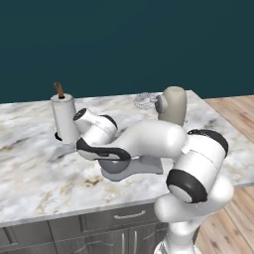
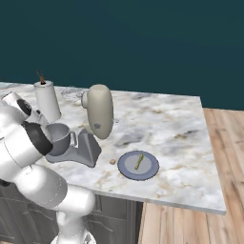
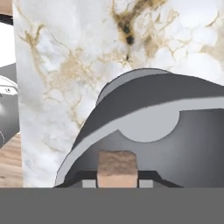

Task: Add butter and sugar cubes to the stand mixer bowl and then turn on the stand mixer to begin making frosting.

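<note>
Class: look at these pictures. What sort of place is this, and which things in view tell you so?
Most likely a kitchen, a rendered one. A marble counter sits over cabinet drawers, with a stand mixer, a paper-towel roll and a plate holding butter on top.

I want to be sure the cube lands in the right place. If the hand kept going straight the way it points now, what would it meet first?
Most likely the inside of the stand mixer bowl, straight ahead past the sugar cube at the fingertips of the hand. Depth is hard to judge.

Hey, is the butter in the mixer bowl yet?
Not yet. The butter lies on the blue-grey plate, apart from the stand mixer bowl.
</note>
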